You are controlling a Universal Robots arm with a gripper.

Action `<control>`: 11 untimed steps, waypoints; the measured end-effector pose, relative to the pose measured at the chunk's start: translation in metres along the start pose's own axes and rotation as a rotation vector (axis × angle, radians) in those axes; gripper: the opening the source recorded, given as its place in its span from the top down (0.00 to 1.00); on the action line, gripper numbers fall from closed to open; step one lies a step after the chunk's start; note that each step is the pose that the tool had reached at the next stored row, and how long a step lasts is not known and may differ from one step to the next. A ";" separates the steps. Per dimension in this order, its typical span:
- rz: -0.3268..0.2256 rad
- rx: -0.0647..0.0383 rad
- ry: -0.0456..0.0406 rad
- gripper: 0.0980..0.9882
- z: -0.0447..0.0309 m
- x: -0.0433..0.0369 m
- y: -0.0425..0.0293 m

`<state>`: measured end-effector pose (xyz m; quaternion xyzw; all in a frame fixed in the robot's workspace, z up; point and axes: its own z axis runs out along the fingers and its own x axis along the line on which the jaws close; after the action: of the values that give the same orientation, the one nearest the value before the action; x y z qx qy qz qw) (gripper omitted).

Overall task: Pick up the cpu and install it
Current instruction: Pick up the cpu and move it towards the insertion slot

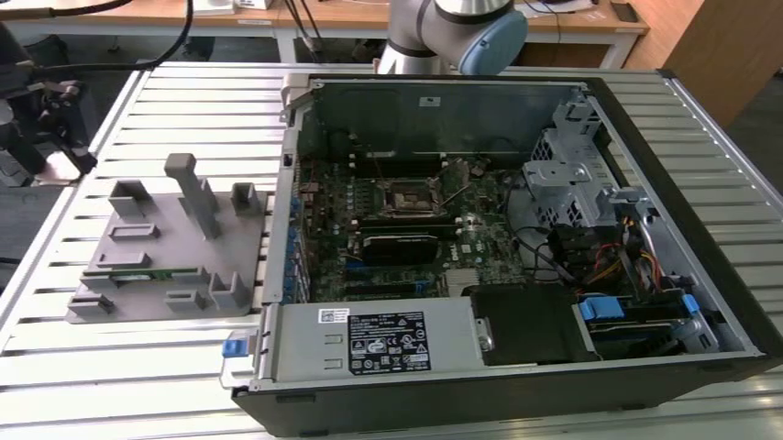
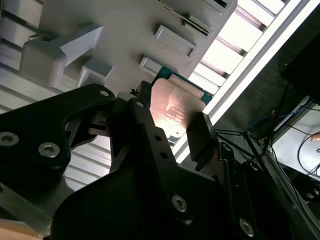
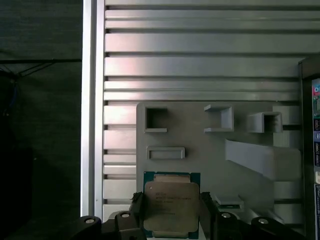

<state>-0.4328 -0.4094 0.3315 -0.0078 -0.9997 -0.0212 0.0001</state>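
1. My pincer (image 3: pixel 172 215) was clamped on the cpu (image 3: pixel 170 197), one finger against each of two opposite edges.
2. By my reckoning the cpu hung clear of the gray fixture tray (image 1: pixel 171 252), which sat at the exterior view's left on the slatted worktop (image 1: pixel 147 367). The motherboard socket (image 1: pixel 402 195) lay mid-frame, well apart.
3. I judged the chip light, stiff and fragile underneath, with a slick lid, so the edges were the safe hold.
4. Being square, it had no real long axis. Its metal lid faced the first wrist camera.
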 end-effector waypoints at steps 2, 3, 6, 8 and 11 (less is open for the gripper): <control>0.000 0.000 0.0000 0.52 -0.0059 0.0000 0.0002; 0.000 0.000 0.0000 0.52 -0.0091 0.0000 0.0004; 0.000 0.000 0.0000 0.52 -0.0194 0.0000 0.0008; 0.000 0.000 0.0000 0.52 -0.0355 0.0000 0.0015; 0.000 0.000 0.0001 0.52 -0.0468 0.0000 0.0020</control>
<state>-0.4328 -0.4094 0.3784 -0.0078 -0.9997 -0.0212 0.0001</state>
